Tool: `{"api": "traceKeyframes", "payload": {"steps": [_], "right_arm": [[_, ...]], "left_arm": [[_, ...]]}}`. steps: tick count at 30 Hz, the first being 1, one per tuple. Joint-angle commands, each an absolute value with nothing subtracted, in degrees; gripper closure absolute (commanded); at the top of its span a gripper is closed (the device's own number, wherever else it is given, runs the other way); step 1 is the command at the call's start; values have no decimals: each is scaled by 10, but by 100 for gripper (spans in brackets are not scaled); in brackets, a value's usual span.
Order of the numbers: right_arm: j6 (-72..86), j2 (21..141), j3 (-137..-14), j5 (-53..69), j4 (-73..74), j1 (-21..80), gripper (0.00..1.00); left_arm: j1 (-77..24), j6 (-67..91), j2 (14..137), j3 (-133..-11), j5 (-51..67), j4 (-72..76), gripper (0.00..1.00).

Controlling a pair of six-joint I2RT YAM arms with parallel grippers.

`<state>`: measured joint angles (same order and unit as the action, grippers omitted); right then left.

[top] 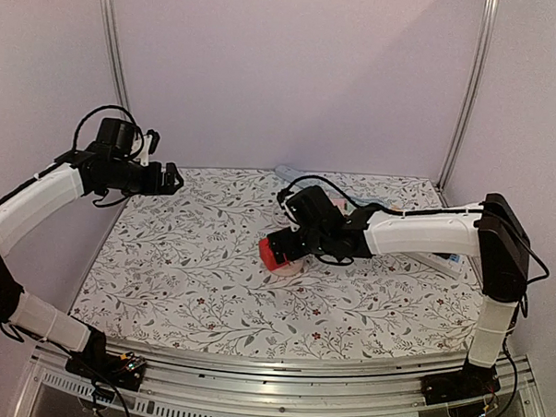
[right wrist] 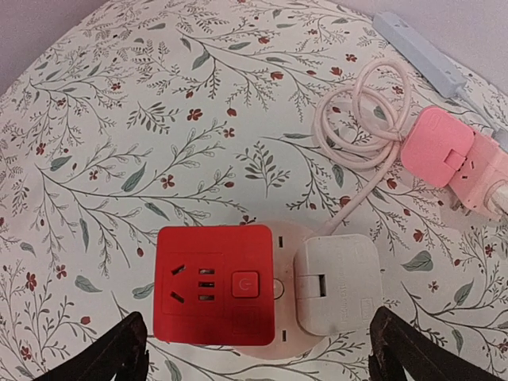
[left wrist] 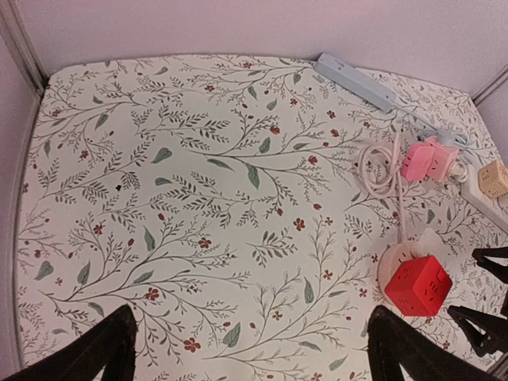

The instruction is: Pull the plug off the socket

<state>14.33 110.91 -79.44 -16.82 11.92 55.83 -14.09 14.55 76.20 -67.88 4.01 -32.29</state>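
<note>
Floral bench [right wrist: 119,119]: right gripper [right wrist: 255,333], wide open and empty, hovers over red socket [right wrist: 214,286]. Unheld, the red socket may drag along with white plug [right wrist: 333,282].

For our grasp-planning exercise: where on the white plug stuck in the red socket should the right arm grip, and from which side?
Probably from above, jaws across the white plug on the two edges running away from the red socket. It is a flat rounded block, top face exposed; avoid the cord at its far edge.

A robot lab cell: bare white walls [top: 293,71], aluminium posts [top: 111,35], cloth-covered table [top: 192,279].
</note>
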Motion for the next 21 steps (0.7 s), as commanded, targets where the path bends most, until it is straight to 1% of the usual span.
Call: {"api": "traceKeyframes", "payload": {"steps": [1,6,9,11,15,18,21], "right_arm": [[151,1039,-759,-221,111,556,2],[180,980,-697,-195,112,516,1],[178,972,-681,-196,128,497,1],[182,973,-677,-171,136,477,1],[199,983,-692,-91,146,440,4],[201,1007,-725,-53,158,430,4],[188,1047,-763,-27,169,430,3]], "left_arm": [[-160,134,756,-688,32,-331,0],[-213,108,773,-689,8,-333,0],[-262,94,787,-694,-14,-340,0],[-293,95,794,-703,-38,-348,0],[-335,158,790,-693,-42,-327,1],[-353,218,783,-643,-23,-264,0],[-376,271,794,-595,-11,-216,1]]}}
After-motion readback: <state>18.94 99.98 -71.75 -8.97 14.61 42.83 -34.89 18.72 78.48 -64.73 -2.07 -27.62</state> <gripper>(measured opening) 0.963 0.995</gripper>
